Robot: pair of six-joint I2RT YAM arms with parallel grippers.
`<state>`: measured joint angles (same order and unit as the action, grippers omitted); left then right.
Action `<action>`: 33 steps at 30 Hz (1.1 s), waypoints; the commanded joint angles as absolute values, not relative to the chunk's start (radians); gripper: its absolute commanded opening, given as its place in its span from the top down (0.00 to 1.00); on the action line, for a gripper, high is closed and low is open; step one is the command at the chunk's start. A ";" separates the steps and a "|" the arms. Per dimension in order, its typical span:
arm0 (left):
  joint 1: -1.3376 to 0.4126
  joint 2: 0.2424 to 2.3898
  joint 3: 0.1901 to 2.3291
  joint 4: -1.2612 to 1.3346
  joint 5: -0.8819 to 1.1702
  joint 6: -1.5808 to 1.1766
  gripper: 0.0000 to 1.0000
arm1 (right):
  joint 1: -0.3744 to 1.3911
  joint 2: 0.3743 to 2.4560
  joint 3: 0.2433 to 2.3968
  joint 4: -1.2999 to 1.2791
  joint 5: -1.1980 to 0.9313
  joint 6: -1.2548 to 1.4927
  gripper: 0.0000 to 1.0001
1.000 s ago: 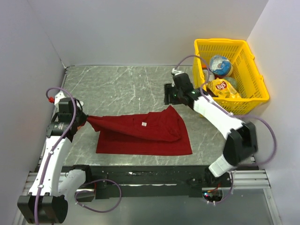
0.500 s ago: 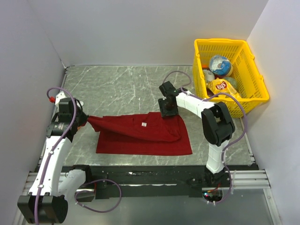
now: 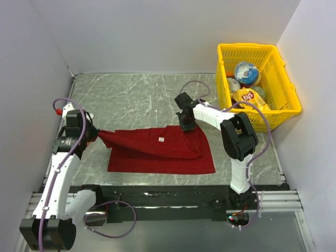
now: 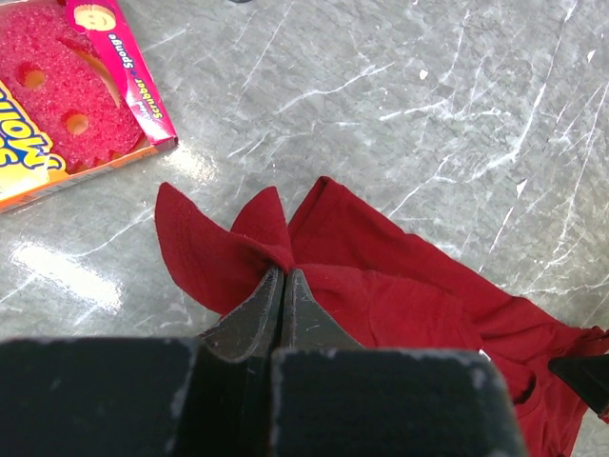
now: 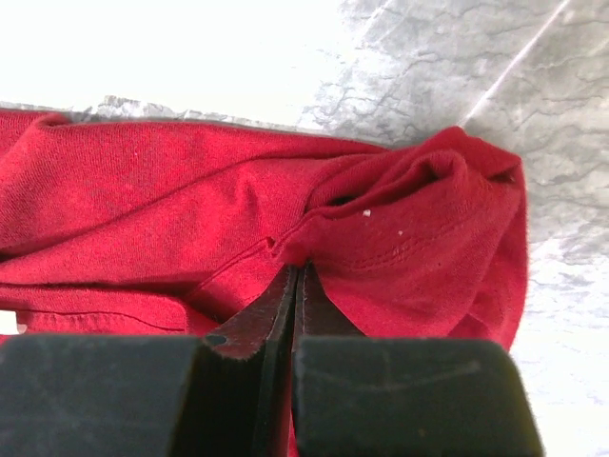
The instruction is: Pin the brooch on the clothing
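Note:
The clothing (image 3: 157,152), a dark-red T-shirt, lies bunched on the marble table with its white neck label (image 3: 161,139) facing up. My left gripper (image 3: 96,133) is shut on the shirt's left end, drawing it into a point; in the left wrist view, the closed tips (image 4: 282,271) pinch a fold of the clothing (image 4: 400,305). My right gripper (image 3: 185,126) is shut on the shirt's upper right edge. Its tips (image 5: 296,267) clamp a hemmed fold of the clothing (image 5: 143,190). The brooch is out of view.
A yellow basket (image 3: 283,113) stands at the back right, holding a crisp packet (image 3: 248,98) and other items. An orange-and-pink sponge packet (image 4: 67,95) lies on the table beyond the shirt's left end. White walls close in the left, back and right.
The right arm has swung left from beside the basket down onto the shirt's upper right edge, and its jaws have shut on the fabric. The left arm has not moved.

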<state>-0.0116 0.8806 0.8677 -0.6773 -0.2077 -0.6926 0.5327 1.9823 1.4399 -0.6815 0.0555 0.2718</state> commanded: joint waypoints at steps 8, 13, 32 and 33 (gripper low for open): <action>-0.008 0.861 0.870 -0.649 -0.229 -0.687 0.99 | 0.529 1.642 1.364 -0.598 0.130 0.287 1.00; -0.008 0.856 0.884 -0.629 -0.218 -0.683 0.99 | 0.497 1.485 1.309 -0.548 0.111 0.298 1.00; -0.008 0.762 0.984 -0.629 -0.189 -0.632 0.99 | 0.400 1.109 1.177 -0.578 0.166 0.316 0.71; -0.008 0.759 0.964 -0.632 -0.186 -0.650 0.99 | 0.402 1.108 1.158 -0.568 0.157 0.322 0.51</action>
